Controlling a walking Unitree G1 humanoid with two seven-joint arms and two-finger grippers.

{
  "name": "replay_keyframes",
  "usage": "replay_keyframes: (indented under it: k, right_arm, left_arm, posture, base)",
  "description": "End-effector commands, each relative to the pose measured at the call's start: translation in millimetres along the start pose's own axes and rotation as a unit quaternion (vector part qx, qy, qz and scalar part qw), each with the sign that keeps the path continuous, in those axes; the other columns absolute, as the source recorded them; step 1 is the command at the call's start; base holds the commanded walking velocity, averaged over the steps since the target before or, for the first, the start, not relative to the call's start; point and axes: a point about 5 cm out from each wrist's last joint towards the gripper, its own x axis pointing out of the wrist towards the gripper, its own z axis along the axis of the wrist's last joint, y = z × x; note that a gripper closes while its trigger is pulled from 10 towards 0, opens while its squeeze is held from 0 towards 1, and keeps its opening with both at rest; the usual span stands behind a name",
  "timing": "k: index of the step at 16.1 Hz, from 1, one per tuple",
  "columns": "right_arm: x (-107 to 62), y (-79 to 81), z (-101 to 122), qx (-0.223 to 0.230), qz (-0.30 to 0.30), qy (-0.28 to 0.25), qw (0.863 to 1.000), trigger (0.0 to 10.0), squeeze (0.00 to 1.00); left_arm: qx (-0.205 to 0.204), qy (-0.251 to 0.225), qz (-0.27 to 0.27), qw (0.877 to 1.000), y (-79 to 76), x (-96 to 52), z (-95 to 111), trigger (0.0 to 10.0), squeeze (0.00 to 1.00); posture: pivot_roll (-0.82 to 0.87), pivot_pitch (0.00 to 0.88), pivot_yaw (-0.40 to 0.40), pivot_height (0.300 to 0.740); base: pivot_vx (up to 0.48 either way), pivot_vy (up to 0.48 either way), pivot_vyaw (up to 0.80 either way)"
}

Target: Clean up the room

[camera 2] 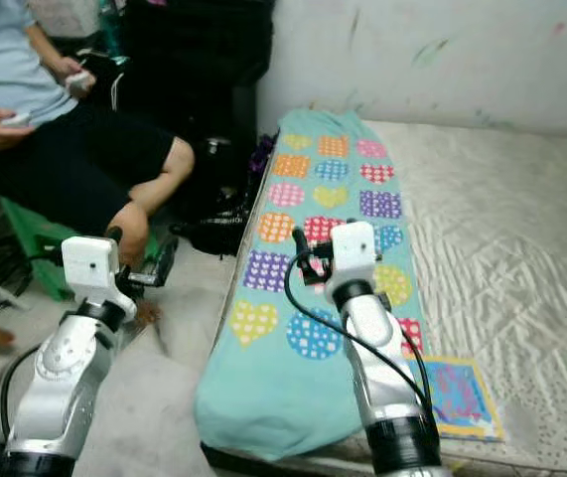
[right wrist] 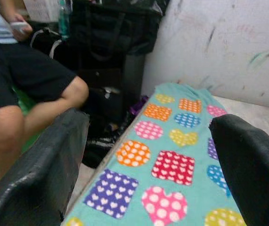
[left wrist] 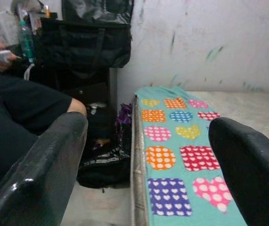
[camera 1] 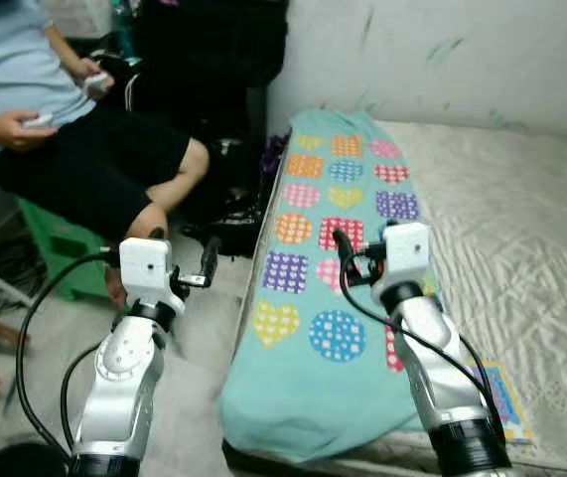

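Robot is standing at the foot of a bed with a pale quilted mattress (camera 1: 521, 229); this mattress is serving as landmark. A teal fleece blanket printed with coloured dotted hearts and squares (camera 1: 333, 298) is lying in a long strip along the mattress's left edge, its near end drooping over the mattress corner toward the floor. The right pincer (camera 1: 354, 260) is hovering over the blanket's middle, fingers apart, gripping nothing. The left pincer (camera 1: 186, 260) is hanging off the mattress's left side, above the floor, fingers likewise apart and empty. A small flat colourful printed booklet (camera 2: 459, 396) is resting on the mattress just right of the blanket's near end. Beyond the mattress's left edge, black bags (camera 1: 225, 214) are slumping on the floor, and a seated person in black shorts (camera 1: 84, 164) is holding something small in the hands. Judgement: blanket is looking soft, light, limp and not fragile; it will sag and bunch, so a pinch on a hem or corner at the near end seems best, one pincer per corner for folding.
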Motion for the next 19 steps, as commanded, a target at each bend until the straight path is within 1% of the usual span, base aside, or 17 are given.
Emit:
replay_keyframes:
  k: [1,8,14,19]
  right_arm:
    - [-0.8,-6.0,-0.4,0.001,-0.008,0.002,1.0,10.0,0.0]
    - [-1.2,-5.5,-0.7,-0.003,-0.005,0.002,1.0,10.0,0.0]
    - [-1.3,-4.5,-1.5,-0.005,-0.001,0.003,1.0,10.0,0.0]
    - [-1.5,-4.2,-2.3,-0.005,-0.002,0.004,1.0,10.0,0.0]
  left_arm:
    - [-0.001,0.002,-0.009,1.0,-4.5,0.6,-0.8,10.0,0.0]
    - [0.003,0.004,-0.009,1.0,-5.4,0.4,-1.6,10.0,0.0]
    - [0.004,0.004,-0.01,1.0,-6.2,0.3,-1.8,10.0,0.0]
    - [0.004,0.005,-0.012,1.0,-6.7,0.4,-2.1,10.0,0.0]
  posture:
    - [-0.04,0.0,0.036,0.74]
    - [-0.05,0.0,0.035,0.74]
    - [-0.05,0.0,0.034,0.74]
    - [-0.05,0.0,0.036,0.74]
  base:
    - [0.0,0.0,0.0]
    - [0.0,0.0,0.0]
    - [0.0,-0.277,0.0]
    - [0.0,0.0,0.0]
